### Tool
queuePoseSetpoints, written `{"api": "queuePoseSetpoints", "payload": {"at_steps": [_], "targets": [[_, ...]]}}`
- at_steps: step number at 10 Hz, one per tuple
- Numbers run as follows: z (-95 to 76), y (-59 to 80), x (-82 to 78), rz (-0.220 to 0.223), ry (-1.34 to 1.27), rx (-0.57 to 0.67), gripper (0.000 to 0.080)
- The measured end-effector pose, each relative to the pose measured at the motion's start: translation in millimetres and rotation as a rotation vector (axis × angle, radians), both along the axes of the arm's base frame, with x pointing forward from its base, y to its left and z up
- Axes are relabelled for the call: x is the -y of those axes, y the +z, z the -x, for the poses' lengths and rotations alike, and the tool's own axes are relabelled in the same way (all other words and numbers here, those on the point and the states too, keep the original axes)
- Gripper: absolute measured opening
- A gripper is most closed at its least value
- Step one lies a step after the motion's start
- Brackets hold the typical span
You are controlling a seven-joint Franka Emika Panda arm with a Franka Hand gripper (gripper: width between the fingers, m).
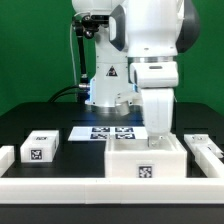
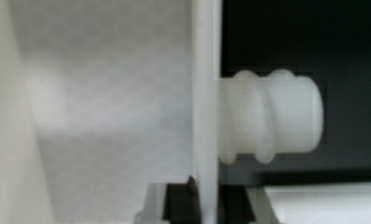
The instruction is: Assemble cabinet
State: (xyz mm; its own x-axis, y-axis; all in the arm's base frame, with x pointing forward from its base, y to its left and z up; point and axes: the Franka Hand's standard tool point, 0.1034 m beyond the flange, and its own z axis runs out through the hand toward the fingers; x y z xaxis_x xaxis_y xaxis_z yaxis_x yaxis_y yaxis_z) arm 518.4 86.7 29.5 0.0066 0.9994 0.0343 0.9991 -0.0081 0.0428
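The cabinet body (image 1: 146, 160) is a white box with a black-and-white tag on its front, at the middle front of the table. My gripper (image 1: 153, 133) comes straight down onto its top. In the wrist view my gripper (image 2: 207, 192) has one dark finger (image 2: 178, 202) on each side of a thin white cabinet wall (image 2: 203, 90), with the jaws closed on it. A white ribbed knob (image 2: 274, 114) sticks out from that wall. A small white tagged block (image 1: 40, 148) lies apart on the exterior view's left.
The marker board (image 1: 105, 131) lies behind the cabinet near the arm's base. Another white part (image 1: 205, 150) lies on the exterior view's right. A low white rail (image 1: 70, 187) runs along the front, with a white piece (image 1: 5, 156) at the far left.
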Motion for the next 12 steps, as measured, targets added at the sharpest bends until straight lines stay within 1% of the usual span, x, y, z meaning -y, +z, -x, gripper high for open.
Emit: {"api": "queuePoseSetpoints", "payload": {"at_steps": [2,3,5,8,9,10,11,12], "targets": [[-4.8,-1.2,-29.9,0.000,0.017,0.003,0.0028],[-4.3,-1.1,-38.3,0.004,0.033,-0.001,0.0028],[-4.5,-1.2,-39.4,0.016,0.053,-0.008,0.0028],[-4.4,-1.4,-38.5,0.016,0.047,-0.008,0.0028],[-4.5,-1.4,-38.2,0.016,0.046,-0.008,0.0114],[-4.5,-1.4,-37.9,0.016,0.045,-0.009,0.0251],[-4.6,-1.5,-37.6,0.016,0.045,-0.009,0.0251],[-4.6,-1.5,-37.4,0.016,0.045,-0.009,0.0434]]}}
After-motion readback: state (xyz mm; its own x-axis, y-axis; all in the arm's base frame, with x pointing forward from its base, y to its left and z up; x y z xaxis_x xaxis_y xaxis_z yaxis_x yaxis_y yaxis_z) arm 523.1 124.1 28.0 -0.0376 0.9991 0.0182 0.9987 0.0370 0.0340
